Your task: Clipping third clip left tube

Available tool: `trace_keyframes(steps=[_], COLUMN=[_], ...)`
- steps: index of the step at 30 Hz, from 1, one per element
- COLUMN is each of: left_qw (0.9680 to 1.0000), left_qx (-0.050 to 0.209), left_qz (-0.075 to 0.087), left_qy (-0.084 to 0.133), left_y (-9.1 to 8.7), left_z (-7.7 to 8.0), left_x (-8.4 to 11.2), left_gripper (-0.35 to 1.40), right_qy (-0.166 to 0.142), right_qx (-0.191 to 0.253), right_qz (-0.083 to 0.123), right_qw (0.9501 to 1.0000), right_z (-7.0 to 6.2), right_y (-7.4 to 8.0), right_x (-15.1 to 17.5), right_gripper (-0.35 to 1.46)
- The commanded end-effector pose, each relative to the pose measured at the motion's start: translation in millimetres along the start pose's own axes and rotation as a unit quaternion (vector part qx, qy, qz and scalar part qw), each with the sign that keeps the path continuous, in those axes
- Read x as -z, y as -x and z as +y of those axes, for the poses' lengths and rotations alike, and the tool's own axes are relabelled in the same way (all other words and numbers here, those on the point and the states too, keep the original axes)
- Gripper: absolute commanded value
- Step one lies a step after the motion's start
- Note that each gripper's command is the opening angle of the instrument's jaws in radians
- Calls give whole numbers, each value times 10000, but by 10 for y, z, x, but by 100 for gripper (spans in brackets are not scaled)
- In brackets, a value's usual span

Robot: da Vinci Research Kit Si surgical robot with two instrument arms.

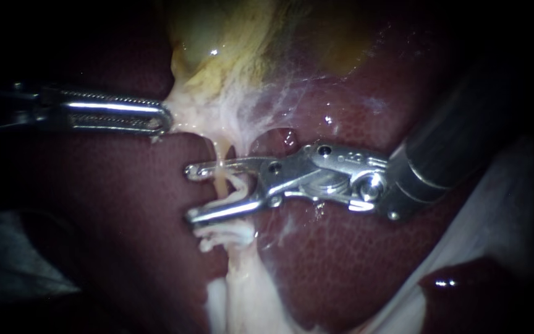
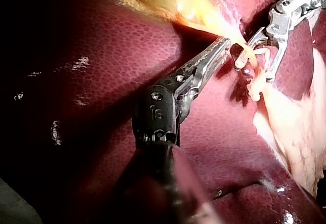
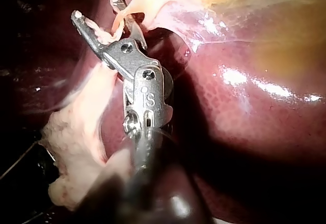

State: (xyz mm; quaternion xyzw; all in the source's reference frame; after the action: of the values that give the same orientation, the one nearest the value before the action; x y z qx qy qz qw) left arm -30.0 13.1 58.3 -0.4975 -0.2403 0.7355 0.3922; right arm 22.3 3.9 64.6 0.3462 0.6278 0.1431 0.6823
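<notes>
The right instrument (image 1: 191, 193) straddles the pale tube (image 1: 220, 179) with jaws spread: placement looks set, closure not yet made, so next comes a square squeeze. Beyond, the left instrument (image 1: 163, 120) pinches pale tissue (image 1: 186, 117) under the gallbladder (image 1: 217, 37)

Left instrument (image 1: 163, 117): shaft lay level, reaching in from the left. Its long, ridged jaws were pressed together, the tip clamped on pale tissue (image 1: 186, 111).

Right instrument (image 1: 191, 193): thick dark shaft sloped down from the upper right to a bright metal wrist, with the jaws pointing left. The two thin jaws stood apart in a wide fork. The upper one was near level and the lower one angled slightly down. Both had small hooked tips.

From the left wrist camera, the two instruments' tips sat near each other but apart.
</notes>
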Motion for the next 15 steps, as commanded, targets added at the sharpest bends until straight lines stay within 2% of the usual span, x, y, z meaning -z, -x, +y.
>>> trace_keyframes(steps=[1, 8, 15], left_qw=[10000, 10000, 10000], left_qx=[2, 2, 2], left_qz=[0, 0, 0], left_qy=[-2, -2, -2], left_y=[0, 0, 0], left_z=[0, 0, 0], left_x=[0, 0, 0], left_gripper=[-35, -35, -35], right_qy=[25, 185, 239], right_qx=[-4, -33, -163], right_qz=[4, 28, 29], right_qw=[10000, 9998, 9996], right_z=[-1, -5, -7], right_y=[-2, -13, -15], right_x=[0, 4, 11], right_gripper=[40, 29, 1])
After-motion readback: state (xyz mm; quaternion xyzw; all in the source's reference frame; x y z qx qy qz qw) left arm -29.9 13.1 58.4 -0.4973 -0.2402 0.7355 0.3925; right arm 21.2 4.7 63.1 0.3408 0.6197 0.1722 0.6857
